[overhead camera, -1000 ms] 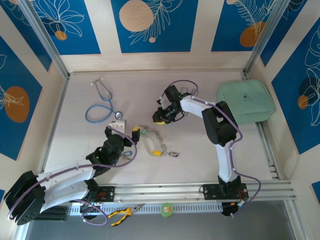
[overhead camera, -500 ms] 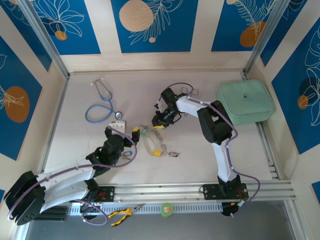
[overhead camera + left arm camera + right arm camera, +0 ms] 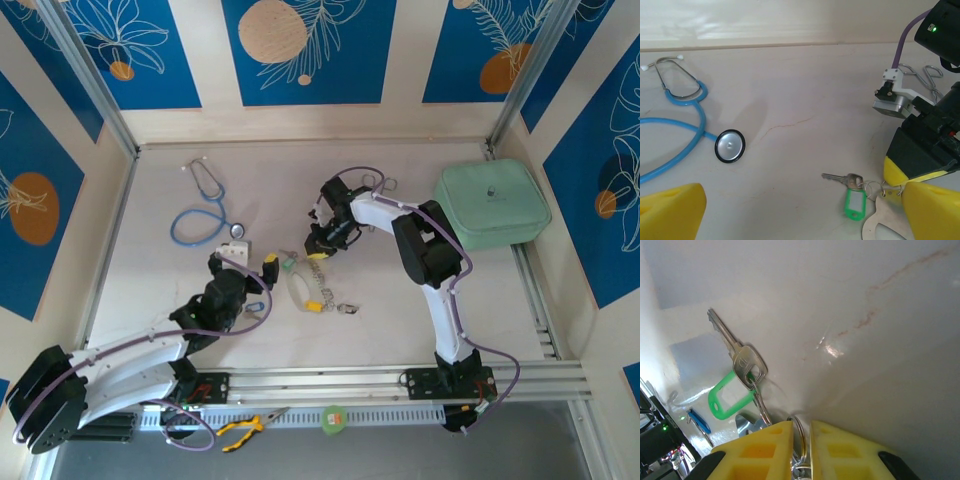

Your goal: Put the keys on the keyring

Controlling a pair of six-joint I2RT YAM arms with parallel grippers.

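Observation:
The keyring's silvery oval loop (image 3: 297, 285) lies mid-table with its beaded chain (image 3: 320, 280), green tab (image 3: 288, 265) and yellow tag (image 3: 315, 305). My right gripper (image 3: 318, 248) stands at its top end, closing on a small split ring (image 3: 801, 432) between the yellow fingers (image 3: 765, 445). A silver all-metal key (image 3: 737, 352) hangs on a ring with the green tab (image 3: 730, 400). The same key (image 3: 842, 178) and tab (image 3: 855, 202) lie ahead of my left gripper (image 3: 800, 220), which is open and holds nothing. A key with a blue tag lies near my left gripper; I cannot make out black-headed keys for sure.
A blue stethoscope (image 3: 205, 205) lies at the back left, its disc (image 3: 730, 145) near my left gripper. A mint-green case (image 3: 492, 203) sits at the right. Thin forceps (image 3: 375, 182) lie behind the right arm. Yellow pliers (image 3: 243, 428) rest on the front rail.
My right gripper has come a little forward and down onto the keyring's top end. The left arm has hardly moved.

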